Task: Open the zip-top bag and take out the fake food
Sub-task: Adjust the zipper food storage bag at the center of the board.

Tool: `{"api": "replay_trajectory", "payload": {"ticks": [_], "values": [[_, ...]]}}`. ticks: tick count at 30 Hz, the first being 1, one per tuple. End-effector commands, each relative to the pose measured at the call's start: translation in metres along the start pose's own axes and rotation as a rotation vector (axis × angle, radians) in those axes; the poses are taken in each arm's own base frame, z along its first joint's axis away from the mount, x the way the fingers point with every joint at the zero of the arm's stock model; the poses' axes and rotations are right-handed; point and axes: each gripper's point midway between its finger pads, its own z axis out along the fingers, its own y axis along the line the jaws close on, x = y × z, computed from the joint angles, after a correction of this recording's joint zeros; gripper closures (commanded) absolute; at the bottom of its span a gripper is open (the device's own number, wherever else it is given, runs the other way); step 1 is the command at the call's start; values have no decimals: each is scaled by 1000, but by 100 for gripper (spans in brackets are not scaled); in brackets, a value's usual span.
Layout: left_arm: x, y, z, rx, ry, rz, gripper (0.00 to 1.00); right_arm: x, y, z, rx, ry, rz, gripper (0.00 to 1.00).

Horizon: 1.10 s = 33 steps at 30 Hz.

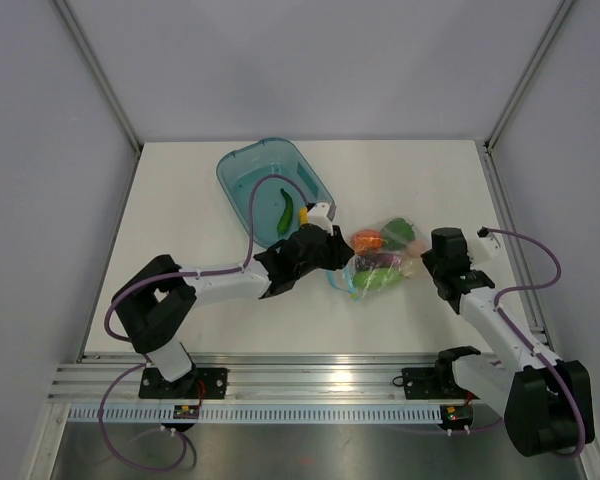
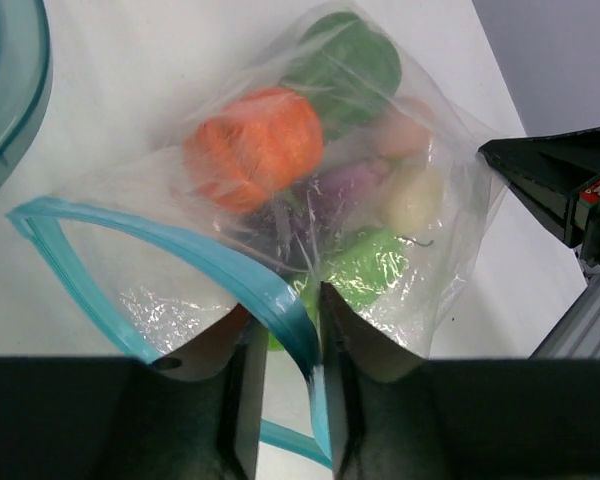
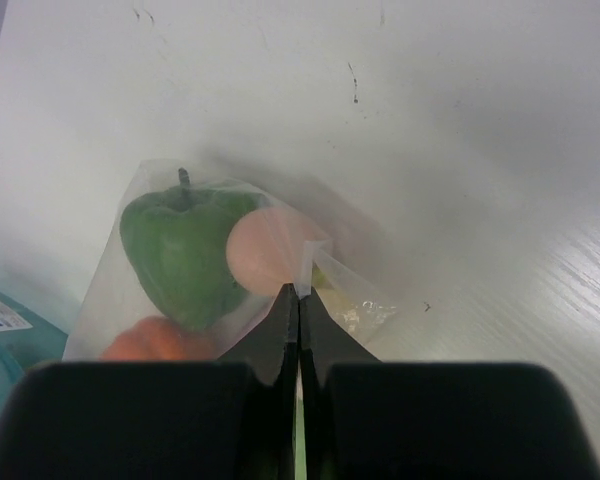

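Observation:
The zip-top bag is held up between my grippers, its teal zip strip parted into a loop. Inside are an orange piece, a green pepper, a purple eggplant, a whitish piece and a light green piece. My left gripper has a narrow gap between its jaws; one side of the strip runs through it against the right finger. My right gripper is shut on the bag's far clear edge, next to the pepper.
A translucent teal tub stands behind the left gripper, with a green cucumber and a small yellow piece in it. Its rim shows in the left wrist view. White walls with metal rails enclose the table.

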Motion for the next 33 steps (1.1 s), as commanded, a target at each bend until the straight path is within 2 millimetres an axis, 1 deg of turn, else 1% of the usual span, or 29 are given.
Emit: {"api": "replay_trajectory", "payload": {"ticks": [1,2,3,4,8,9,10,11,12,14,15,16,18,19,21,22,23,25,26,27,29,30,31,32,33], "values": [[-50,-35,-4,108,-143,22,82,-17,-7,-11,-24,-83,58,100],[-50,-35,-2,113,-139,23,86,-19,-7,-14,-46,-95,69,100],[-50,-37,0,123,-135,24,89,-23,-2,-17,-85,-112,84,100],[-56,-39,1,130,-149,19,93,-24,-3,-21,-115,-128,80,100],[-58,-40,7,157,-140,18,94,-28,-4,-23,-127,-151,75,100],[-57,-41,7,167,-131,21,92,-27,-7,-21,-104,-146,64,90],[-58,-38,7,164,-128,20,90,-28,-5,-20,-87,-140,53,82],[-56,-36,7,161,-122,20,87,-29,-7,-18,-66,-144,47,76],[-56,-36,6,161,-122,19,76,-27,-11,-17,-41,-135,40,71],[-56,-33,3,153,-118,16,63,-26,-9,-14,-24,-126,30,66],[-55,-30,1,141,-114,11,54,-26,-9,-14,-23,-125,25,65],[-54,-29,0,138,-112,10,48,-26,-8,-14,-26,-127,21,63],[-56,-31,-3,142,-109,10,41,-27,-8,-14,-32,-133,23,60],[-56,-32,-5,142,-105,10,34,-29,-9,-15,-35,-142,27,58],[-55,-32,-8,147,-98,11,29,-31,-7,-17,-51,-150,26,55],[-55,-33,-10,150,-97,11,24,-31,-7,-18,-56,-154,28,53],[-58,-35,-13,159,-102,16,22,-32,-6,-18,-62,-156,25,48],[-56,-36,-18,165,-95,20,20,-32,-6,-18,-65,-158,21,47],[-56,-35,-20,167,-95,18,19,-33,-6,-18,-65,-160,19,44],[-59,-38,-25,177,-106,16,18,-33,-6,-18,-65,-159,16,43],[-57,-36,-31,179,-108,12,17,-34,-5,-18,-63,-161,12,39],[-62,-39,-38,190,-122,5,16,-35,-3,-18,-68,-164,13,39],[-62,-38,-41,194,-126,0,16,-35,-3,-18,-68,-165,11,39],[-55,-33,-44,187,-117,-14,15,-35,-3,-18,-67,-164,6,38],[-56,-33,-48,191,-128,-24,15,-35,-3,-18,-70,-166,8,38]]}}
